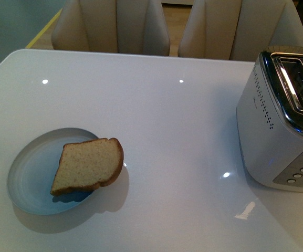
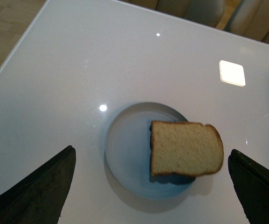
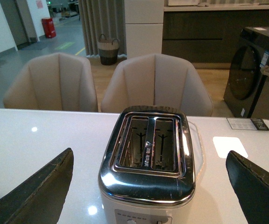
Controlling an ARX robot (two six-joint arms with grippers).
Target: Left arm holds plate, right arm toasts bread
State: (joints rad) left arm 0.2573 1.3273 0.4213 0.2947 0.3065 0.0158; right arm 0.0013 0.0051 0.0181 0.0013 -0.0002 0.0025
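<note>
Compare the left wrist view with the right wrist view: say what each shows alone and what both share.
Left wrist only: the plate with the whole bread slice overhanging its rim, framed by the open left gripper. Right wrist only: the toaster with two empty slots, framed by the open right gripper, plus a basket on the floor behind. Both: the white table and the chairs beyond it.

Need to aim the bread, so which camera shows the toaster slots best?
Right wrist view: the toaster centred, both slots seen from above. Front view crops it at the edge. Left wrist view misses it.
</note>
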